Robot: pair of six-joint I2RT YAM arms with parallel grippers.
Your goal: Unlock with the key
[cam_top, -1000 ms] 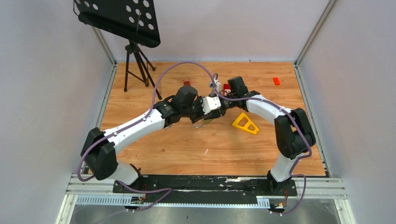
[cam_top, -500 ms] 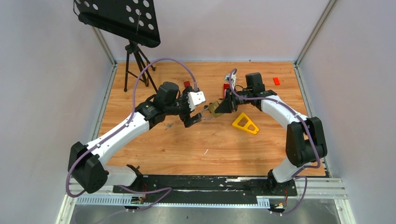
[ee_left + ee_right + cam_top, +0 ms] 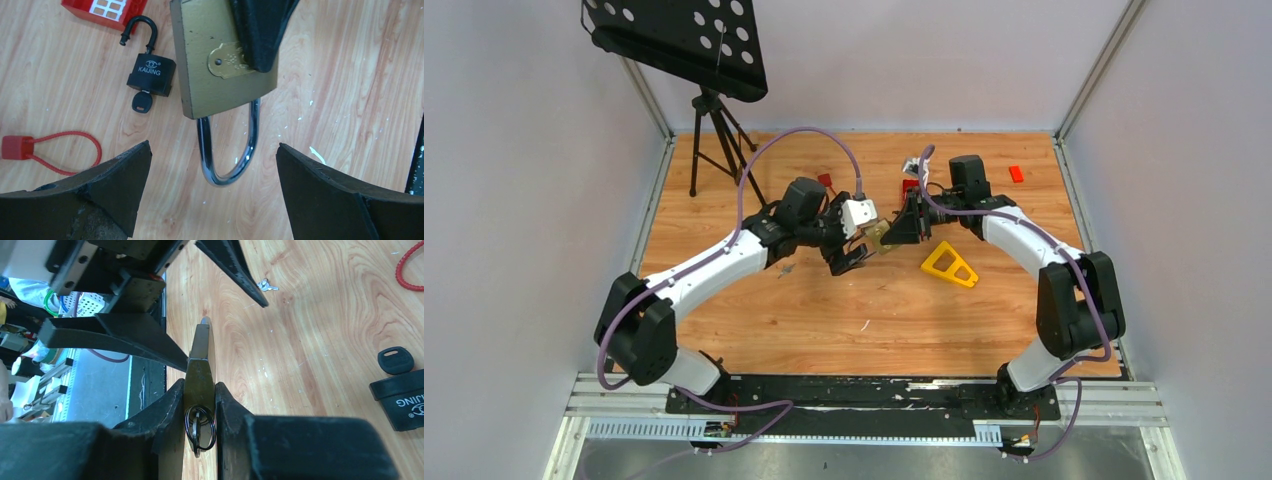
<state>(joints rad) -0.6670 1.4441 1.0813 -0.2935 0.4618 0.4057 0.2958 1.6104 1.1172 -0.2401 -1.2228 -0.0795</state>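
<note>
Your left gripper has let go and thrown its fingers wide apart. It pulled away and has now come back in close. It holds nothing.

The brass padlock is up off the table. It is pinched flat between the fingers of your right gripper, which is closed tight on it. The lock's silver shackle looks shut. It sticks out toward the left gripper and sits in the gap between the two open fingers, with space on both sides. A key ring hangs at the end of the lock nearest the right wrist, between the right fingers.

Down on the wood, off to one side of the left gripper, lies what looks like a small silver key. Past the left gripper's tips is a black padlock with its shackle open and a black key stuck in it. A red loop lies near that. A yellow triangle sits just beside the right gripper.
</note>
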